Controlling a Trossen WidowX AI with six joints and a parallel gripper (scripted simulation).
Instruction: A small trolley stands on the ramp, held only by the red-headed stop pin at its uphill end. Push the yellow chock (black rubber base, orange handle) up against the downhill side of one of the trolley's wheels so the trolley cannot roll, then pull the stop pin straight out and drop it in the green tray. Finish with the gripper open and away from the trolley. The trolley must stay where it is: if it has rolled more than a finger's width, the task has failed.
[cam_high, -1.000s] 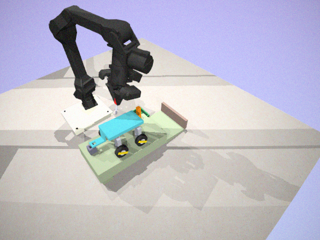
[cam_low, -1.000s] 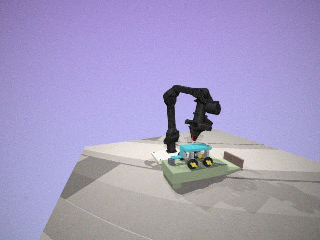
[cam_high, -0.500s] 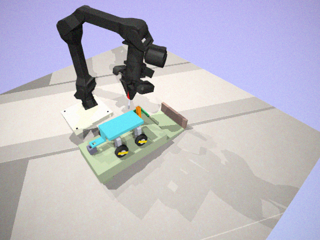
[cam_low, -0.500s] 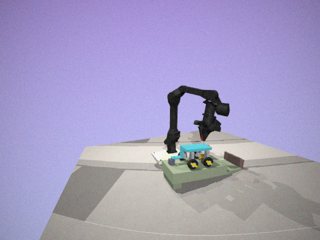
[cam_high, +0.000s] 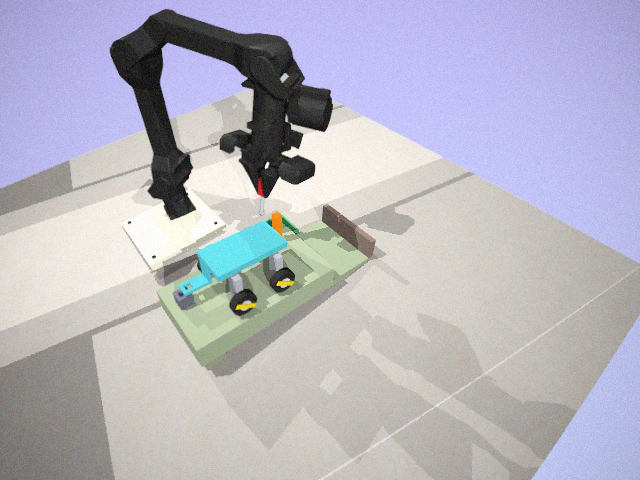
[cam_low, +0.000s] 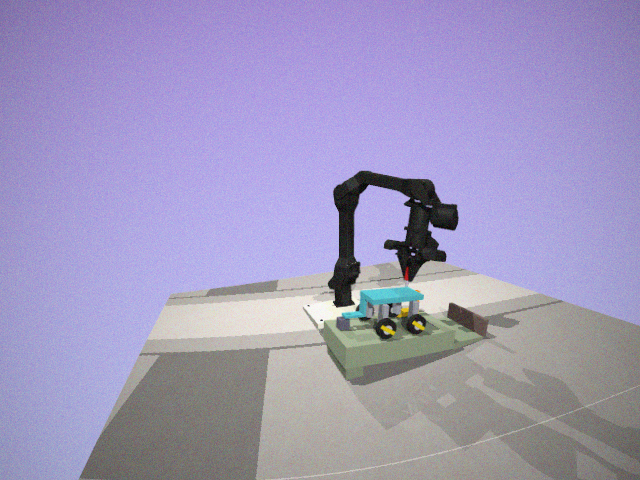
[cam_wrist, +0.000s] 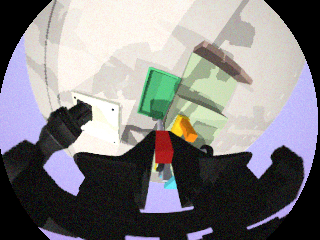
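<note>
My gripper (cam_high: 262, 189) (cam_low: 408, 272) (cam_wrist: 161, 134) is shut on the red-headed stop pin (cam_high: 262, 198) (cam_low: 407, 275) (cam_wrist: 163, 146) and holds it in the air, shaft hanging down, behind the trolley. The cyan-topped trolley (cam_high: 242, 253) (cam_low: 390, 296) stands on the pale green ramp (cam_high: 217, 330) (cam_low: 361, 346). The chock's orange handle (cam_high: 277, 222) (cam_wrist: 187, 130) shows behind the trolley's far side; its base is hidden. The green tray (cam_high: 289, 224) (cam_wrist: 160, 92) lies behind the ramp, just ahead of and below the pin.
A brown wall (cam_high: 348, 229) (cam_low: 467, 317) (cam_wrist: 223, 60) stands at the ramp's low end. A grey block (cam_high: 183, 298) (cam_low: 342, 323) sits at the uphill end under the trolley's cyan tongue. The arm's white base plate (cam_high: 149, 232) (cam_wrist: 100, 116) lies behind the ramp.
</note>
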